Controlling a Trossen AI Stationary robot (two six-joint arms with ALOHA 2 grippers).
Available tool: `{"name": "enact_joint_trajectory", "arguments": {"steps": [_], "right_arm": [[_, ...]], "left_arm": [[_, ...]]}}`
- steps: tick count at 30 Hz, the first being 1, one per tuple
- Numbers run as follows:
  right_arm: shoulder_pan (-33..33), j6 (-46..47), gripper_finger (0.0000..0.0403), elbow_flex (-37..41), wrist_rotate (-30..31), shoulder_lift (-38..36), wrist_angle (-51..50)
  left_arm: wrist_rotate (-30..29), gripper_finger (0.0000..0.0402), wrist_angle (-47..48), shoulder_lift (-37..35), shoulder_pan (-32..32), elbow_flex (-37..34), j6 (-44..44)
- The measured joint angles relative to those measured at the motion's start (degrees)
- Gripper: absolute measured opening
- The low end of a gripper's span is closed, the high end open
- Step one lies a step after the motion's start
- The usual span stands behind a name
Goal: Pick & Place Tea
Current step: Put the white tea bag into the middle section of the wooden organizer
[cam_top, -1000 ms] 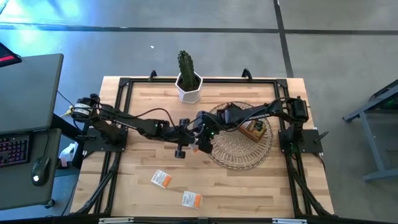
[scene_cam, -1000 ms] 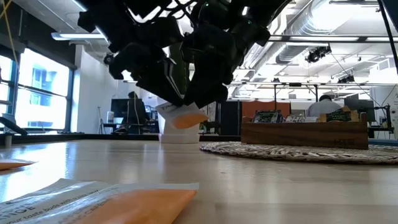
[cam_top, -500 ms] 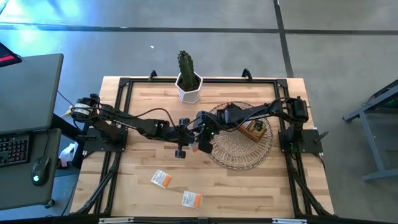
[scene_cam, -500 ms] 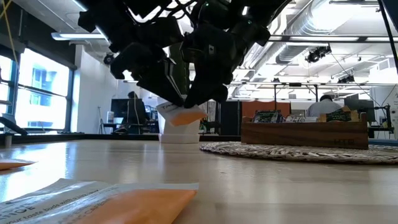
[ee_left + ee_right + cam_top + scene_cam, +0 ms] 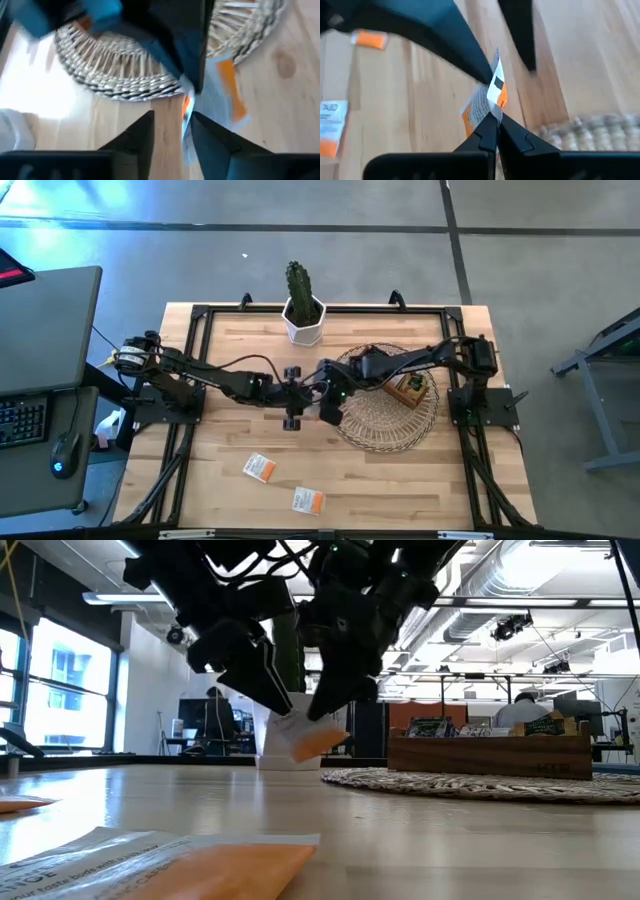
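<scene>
Above the bench's (image 5: 400, 480) middle, the right tool (image 5: 492, 116) pinches a half-hidden white-and-orange sachet (image 5: 485, 102) at the wicker tray's (image 5: 390, 420) nine o'clock edge, left tool (image 5: 172, 122) spread beside it

The right gripper (image 5: 492, 120) is pinched shut on a white-and-orange sachet (image 5: 487, 97), lifted clear of the table (image 5: 400, 480) — open air shows beneath its jaws. The left gripper (image 5: 292, 402), jaws parted, crowds it from just beside, its fingers (image 5: 465, 47) flanking the sachet. Behind the right jaws lies the wicker tray (image 5: 385, 425), low-rimmed, with a wooden box (image 5: 410, 390) at its far side. A potted cactus (image 5: 303, 305) stands well off — two loose sachets (image 5: 260, 468) (image 5: 308, 500) lie on bare wood nearer the front edge.
</scene>
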State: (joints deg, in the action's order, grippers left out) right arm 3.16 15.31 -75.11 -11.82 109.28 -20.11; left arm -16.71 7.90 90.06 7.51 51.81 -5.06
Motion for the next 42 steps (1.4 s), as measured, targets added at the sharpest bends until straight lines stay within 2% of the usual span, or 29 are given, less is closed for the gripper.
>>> {"name": "enact_joint_trajectory", "arguments": {"steps": [5,9,13,15,20,23,28,32,38,42], "right_arm": [[-0.1,2.8,0.0002,0.0,7.7,-5.4,-9.1],[-1.3,5.5,0.0002,0.0,21.5,-14.3,-22.1],[-5.2,14.7,0.0001,0.2,38.7,-23.8,-33.4],[-8.4,20.8,0.0001,3.2,46.2,-28.4,-34.8],[-15.4,35.8,0.0001,18.2,55.9,-38.8,-31.5],[-17.4,37.0,0.0001,27.0,63.0,-42.9,-24.7],[-16.4,35.3,0.0001,37.1,62.7,-45.2,-12.0],[-14.6,35.0,0.0000,42.4,62.6,-45.2,-9.3],[-12.2,38.1,0.0000,45.5,62.1,-45.2,-8.6],[-11.1,36.2,0.0000,45.4,58.7,-45.2,-8.5]], "left_arm": [[-4.8,0.0172,2.2,0.0,0.0,0.1,2.5],[-8.2,0.0192,4.7,0.0,0.0,0.1,5.1],[-9.0,0.0194,5.7,0.0,0.0,0.1,5.6],[-9.0,0.0194,5.6,0.0,0.0,0.1,5.6],[-9.8,0.0195,5.6,0.0,0.0,0.1,5.5],[-10.1,0.0195,5.5,0.0,0.0,0.0,5.4],[-12.5,0.0195,5.4,0.0,0.0,0.0,6.7],[-12.9,0.0195,5.4,0.0,0.0,0.0,6.9],[-13.0,0.0195,5.5,0.0,0.0,0.0,6.9],[-15.7,0.0195,5.5,0.0,0.0,0.0,6.9]]}}
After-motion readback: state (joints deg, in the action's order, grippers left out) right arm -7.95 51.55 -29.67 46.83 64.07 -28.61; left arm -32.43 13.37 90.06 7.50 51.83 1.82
